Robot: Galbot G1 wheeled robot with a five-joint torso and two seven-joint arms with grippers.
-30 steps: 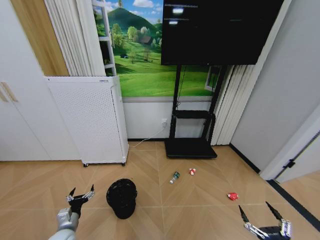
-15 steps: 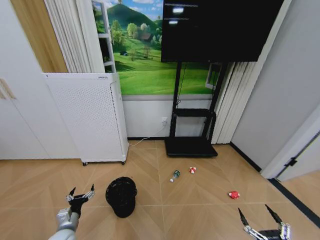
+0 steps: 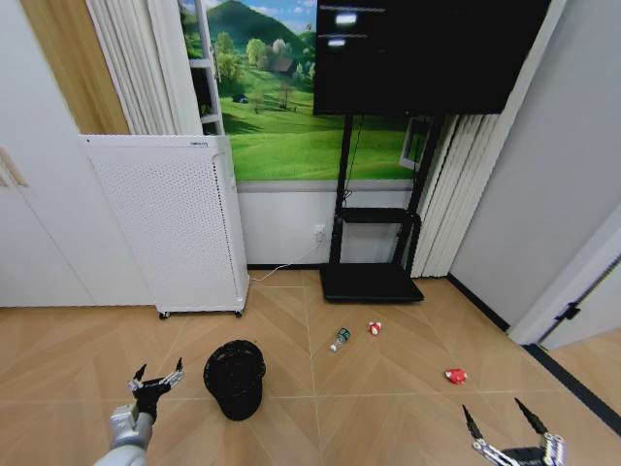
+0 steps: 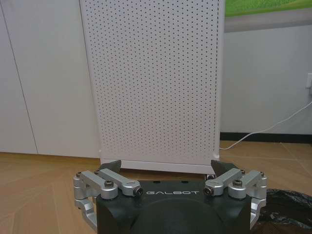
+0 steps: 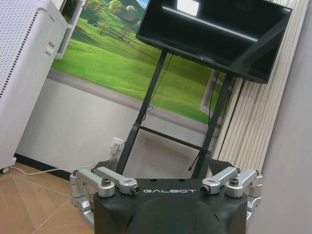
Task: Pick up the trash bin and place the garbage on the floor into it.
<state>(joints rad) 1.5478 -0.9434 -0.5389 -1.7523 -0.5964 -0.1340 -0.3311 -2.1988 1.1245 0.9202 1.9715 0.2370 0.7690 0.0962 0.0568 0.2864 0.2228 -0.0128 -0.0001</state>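
Bin seen upright on the floor before the white cabinet, just right of left gripper, fingers spread | right gripper spread, idle | bottle and red scraps beyond | bin judged light, stiff mesh; best taken at rim.

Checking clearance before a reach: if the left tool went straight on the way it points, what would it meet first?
Probably the white perforated appliance, dead ahead of the open left tool; the trash bin sits off to its side.
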